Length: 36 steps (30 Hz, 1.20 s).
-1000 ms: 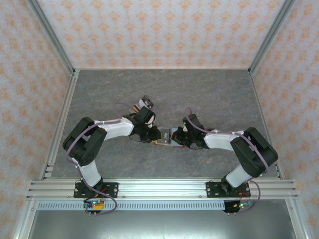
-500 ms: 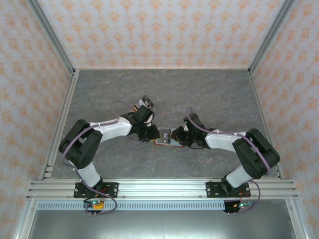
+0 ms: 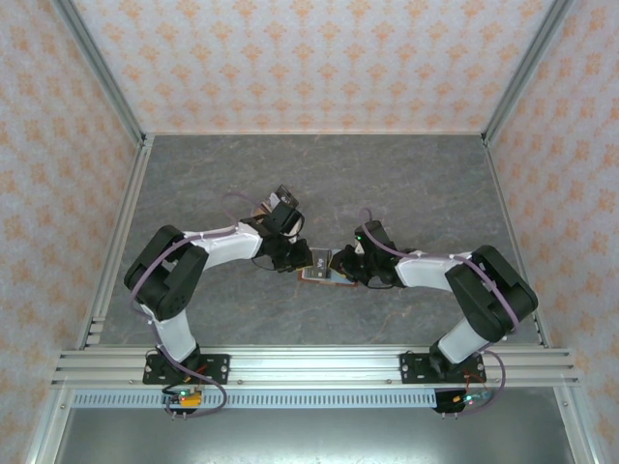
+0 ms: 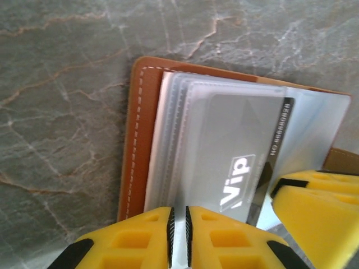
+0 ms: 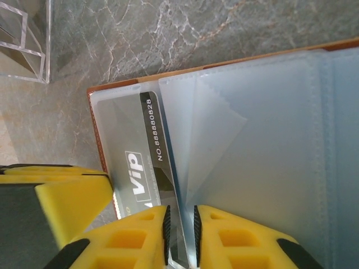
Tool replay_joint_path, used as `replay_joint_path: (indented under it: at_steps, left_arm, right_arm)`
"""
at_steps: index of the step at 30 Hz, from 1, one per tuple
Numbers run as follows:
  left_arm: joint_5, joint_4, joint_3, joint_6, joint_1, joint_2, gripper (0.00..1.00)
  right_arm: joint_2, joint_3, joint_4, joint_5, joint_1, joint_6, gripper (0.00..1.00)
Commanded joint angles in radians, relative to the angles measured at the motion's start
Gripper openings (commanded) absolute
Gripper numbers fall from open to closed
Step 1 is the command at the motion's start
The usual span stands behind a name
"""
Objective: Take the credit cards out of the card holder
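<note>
The card holder [image 3: 322, 268] lies open on the grey table between both grippers, its brown leather edge [image 4: 136, 140] round pale clear sleeves [image 5: 263, 140]. A grey credit card marked "VIP" [image 4: 238, 168] sits in a sleeve, and its number strip shows in the right wrist view [image 5: 147, 140]. My left gripper [image 3: 302, 259] [image 4: 179, 238] is shut on the sleeves' edge. My right gripper [image 3: 345, 267] [image 5: 180, 238] comes from the other side, its jaws slightly open over the card's edge and the sleeve beside it. Each wrist view catches the other gripper's yellow finger [image 4: 320, 210] [image 5: 56, 202].
A tan boxy object with black-and-white parts [image 3: 276, 205] stands just behind the left gripper. A clear acrylic stand [image 5: 22, 42] sits on the table near the holder. Aluminium rails [image 3: 309, 367] line the near edge, and patterned walls close in the sides.
Both grippers stay at the card holder. The left arm's elbow swung out and back, and the left gripper and the holder sit about where they were a second ago.
</note>
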Motion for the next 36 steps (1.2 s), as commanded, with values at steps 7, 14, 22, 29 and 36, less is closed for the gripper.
replay_joint_path:
  at_steps: [7, 14, 22, 29, 36]
  left_arm:
    - [-0.058, -0.026, -0.013, 0.02, -0.004, 0.022, 0.15]
    - [-0.068, -0.028, -0.025, 0.019, -0.004, 0.024, 0.14]
    - [-0.067, -0.027, -0.03, 0.018, -0.004, 0.022, 0.14]
    - [-0.066, -0.028, -0.034, 0.016, -0.004, 0.018, 0.14]
    - [-0.058, -0.025, -0.034, 0.017, -0.004, 0.019, 0.14]
  right_arm:
    - [-0.026, 0.023, 0.038, 0.019, -0.004, -0.009, 0.22]
    - [-0.025, 0.015, 0.1, -0.002, -0.004, -0.001, 0.23]
    - [-0.021, 0.043, 0.048, 0.047, -0.004, -0.021, 0.22]
    - [0.032, 0.056, 0.03, 0.052, -0.004, -0.015, 0.24]
    - [0.07, 0.069, 0.036, 0.024, -0.003, -0.023, 0.22]
